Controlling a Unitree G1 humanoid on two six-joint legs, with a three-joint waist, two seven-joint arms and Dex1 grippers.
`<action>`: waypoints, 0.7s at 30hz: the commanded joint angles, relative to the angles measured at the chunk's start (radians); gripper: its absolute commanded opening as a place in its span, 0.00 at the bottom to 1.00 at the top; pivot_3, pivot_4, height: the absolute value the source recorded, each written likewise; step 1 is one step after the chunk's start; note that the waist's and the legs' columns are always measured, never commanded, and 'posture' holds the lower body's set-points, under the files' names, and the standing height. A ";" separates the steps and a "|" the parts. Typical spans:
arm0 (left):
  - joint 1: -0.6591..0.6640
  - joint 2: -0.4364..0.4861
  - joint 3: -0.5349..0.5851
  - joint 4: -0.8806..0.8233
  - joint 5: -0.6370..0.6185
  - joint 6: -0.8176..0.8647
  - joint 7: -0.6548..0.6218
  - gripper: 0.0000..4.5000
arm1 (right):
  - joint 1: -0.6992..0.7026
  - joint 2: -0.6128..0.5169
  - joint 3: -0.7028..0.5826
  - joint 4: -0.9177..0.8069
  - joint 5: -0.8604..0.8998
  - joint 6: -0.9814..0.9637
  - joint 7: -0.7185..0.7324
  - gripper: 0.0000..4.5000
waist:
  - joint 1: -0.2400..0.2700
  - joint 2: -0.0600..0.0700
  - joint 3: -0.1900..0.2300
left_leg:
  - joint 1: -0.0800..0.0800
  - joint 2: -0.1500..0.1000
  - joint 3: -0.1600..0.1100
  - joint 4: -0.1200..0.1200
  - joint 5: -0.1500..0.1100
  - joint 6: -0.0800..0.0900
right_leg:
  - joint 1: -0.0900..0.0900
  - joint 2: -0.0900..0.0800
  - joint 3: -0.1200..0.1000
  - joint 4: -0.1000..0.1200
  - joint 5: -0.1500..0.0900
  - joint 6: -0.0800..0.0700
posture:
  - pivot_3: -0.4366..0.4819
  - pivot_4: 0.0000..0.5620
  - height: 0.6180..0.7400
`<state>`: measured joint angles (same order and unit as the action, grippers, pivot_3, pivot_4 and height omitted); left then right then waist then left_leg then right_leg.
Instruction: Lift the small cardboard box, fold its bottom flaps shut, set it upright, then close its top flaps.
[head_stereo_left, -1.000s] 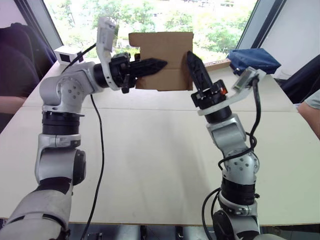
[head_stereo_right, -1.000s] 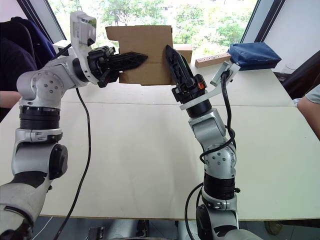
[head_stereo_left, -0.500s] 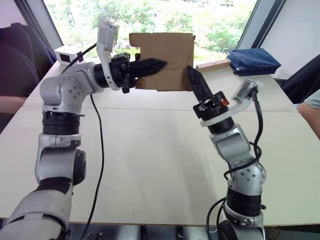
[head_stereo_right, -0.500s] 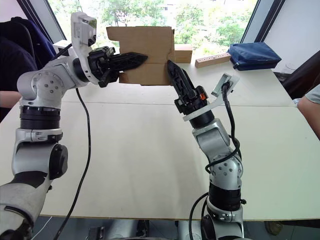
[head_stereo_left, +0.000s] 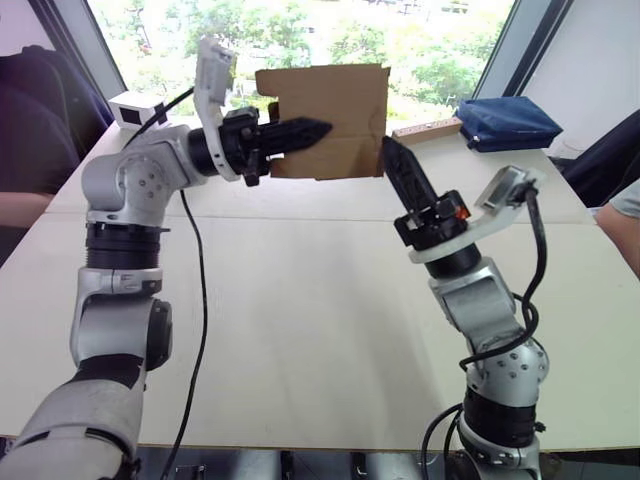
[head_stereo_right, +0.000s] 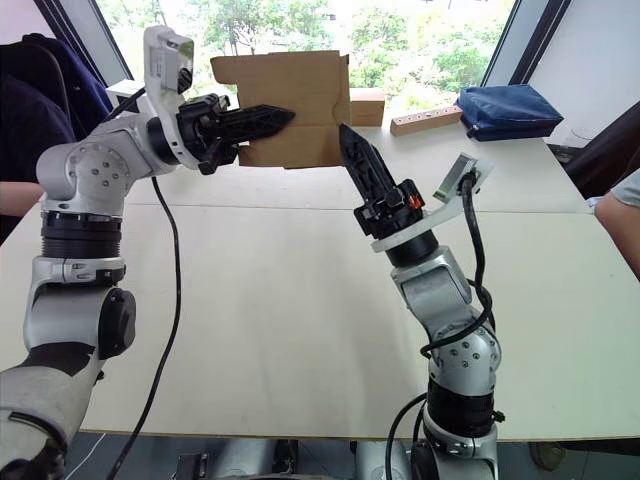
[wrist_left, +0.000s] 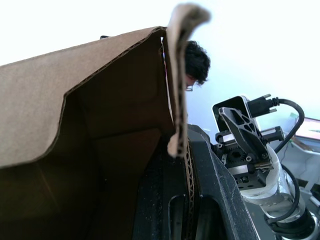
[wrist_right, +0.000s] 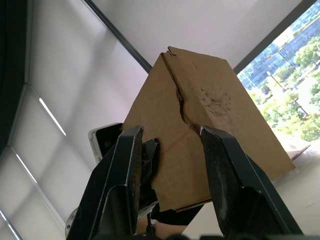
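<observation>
The small cardboard box (head_stereo_left: 335, 100) hangs in the air above the table's far side. My left gripper (head_stereo_left: 320, 128) is shut on its near wall, one finger outside and one inside; the left wrist view shows that cardboard wall (wrist_left: 177, 100) clamped edge-on. My right gripper (head_stereo_left: 389, 146) points up just below the box's lower right corner, apart from it and open with nothing between its fingers. In the right wrist view the box (wrist_right: 210, 125) sits beyond the fingertips (wrist_right: 131, 135), and a rough seam runs across the face turned toward them. I cannot tell top flaps from bottom flaps.
A blue bag (head_stereo_left: 505, 122), a wooden block (head_stereo_left: 425, 128) and another cardboard cube (head_stereo_right: 367, 106) lie at the table's far right. A white box (head_stereo_left: 135, 108) stands at the far left. One person sits at the left (head_stereo_left: 30, 130); another's arm (head_stereo_left: 622, 215) shows at the right edge.
My right gripper has come down off the box's right side and drawn back toward the right. The left gripper holds the box almost still.
</observation>
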<state>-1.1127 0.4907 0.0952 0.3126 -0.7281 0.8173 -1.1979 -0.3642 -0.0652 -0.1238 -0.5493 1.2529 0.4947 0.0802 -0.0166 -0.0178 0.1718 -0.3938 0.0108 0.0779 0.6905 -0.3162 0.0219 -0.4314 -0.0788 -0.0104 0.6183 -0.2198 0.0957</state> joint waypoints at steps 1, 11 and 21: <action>-0.029 0.002 0.013 -0.010 -0.002 -0.015 -0.007 0.00 | -0.012 -0.005 0.013 -0.039 0.029 -0.005 0.004 0.42 | 0.000 0.000 0.000 | 0.000 0.000 0.000 0.000 0.000 0.000 | 0.000 0.000 0.000 0.000 0.000 0.000 | 0.48 0.27 1.00; -0.023 0.012 0.018 -0.025 -0.010 -0.004 -0.008 0.00 | -0.012 -0.042 -0.044 -0.018 0.039 -0.037 0.011 0.42 | 0.002 0.000 0.000 | 0.000 0.000 0.000 0.000 0.000 0.000 | 0.000 0.000 0.000 0.000 0.000 0.000 | 0.48 0.27 1.00; -0.025 0.004 0.015 -0.027 -0.013 -0.002 -0.007 0.00 | -0.013 -0.059 -0.017 0.052 -0.020 -0.035 0.043 0.42 | 0.000 0.000 0.000 | 0.000 0.000 0.000 0.000 0.000 0.000 | 0.000 0.000 0.000 0.000 0.000 0.000 | 0.48 0.27 1.00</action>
<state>-1.1126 0.4907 0.0952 0.3121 -0.7288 0.8190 -1.1981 -0.3651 -0.1304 -0.1505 -0.4940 1.2497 0.4730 0.1059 -0.0165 -0.0179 0.1718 -0.3937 0.0109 0.0779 0.6905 -0.3163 0.0219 -0.4314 -0.0785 -0.0104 0.6183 -0.2198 0.0956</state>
